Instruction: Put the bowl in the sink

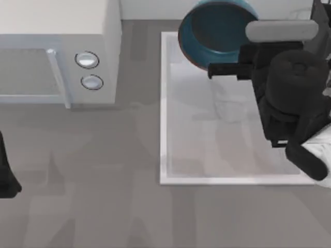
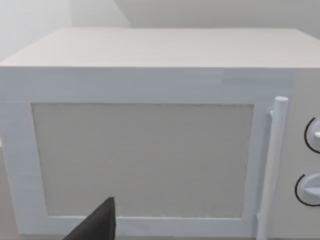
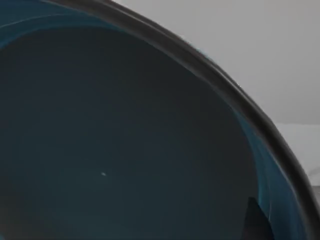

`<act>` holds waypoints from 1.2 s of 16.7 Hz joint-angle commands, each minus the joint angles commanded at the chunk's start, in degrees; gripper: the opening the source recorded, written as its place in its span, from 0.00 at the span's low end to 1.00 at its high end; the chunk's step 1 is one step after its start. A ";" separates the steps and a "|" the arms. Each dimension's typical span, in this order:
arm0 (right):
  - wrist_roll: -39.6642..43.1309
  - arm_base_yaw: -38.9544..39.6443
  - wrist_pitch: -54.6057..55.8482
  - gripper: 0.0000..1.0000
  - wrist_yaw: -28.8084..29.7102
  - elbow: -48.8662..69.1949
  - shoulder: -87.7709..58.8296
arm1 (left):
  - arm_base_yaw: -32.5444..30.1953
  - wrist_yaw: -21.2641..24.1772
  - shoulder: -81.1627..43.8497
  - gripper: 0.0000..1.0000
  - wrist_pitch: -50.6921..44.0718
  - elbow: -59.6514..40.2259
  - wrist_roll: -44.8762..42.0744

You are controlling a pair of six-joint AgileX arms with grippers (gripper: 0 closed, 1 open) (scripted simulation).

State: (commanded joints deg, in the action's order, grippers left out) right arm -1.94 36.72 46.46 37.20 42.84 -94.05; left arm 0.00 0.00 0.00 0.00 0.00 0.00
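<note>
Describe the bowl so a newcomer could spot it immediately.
Start at the large white rectangular sink on the table's right side in the top view. At its far end, the round blue bowl with a darker teal inside sits tilted over the rim, beside the right end effector. It is the scene's sole coloured, round item; the neighbouring white microwave is boxy.

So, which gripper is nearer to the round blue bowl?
Right. The right gripper is at the round blue bowl, over the white rectangular sink; the left gripper sits at the table's far left edge.
</note>
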 joint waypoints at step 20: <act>0.99 0.80 37.59 0.00 2.11 -6.39 -26.30 | 0.00 0.00 0.00 1.00 0.00 0.00 0.00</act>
State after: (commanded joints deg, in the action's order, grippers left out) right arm -0.95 37.52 84.05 39.30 36.45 -120.35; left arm 0.00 0.00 0.00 0.00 0.00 0.00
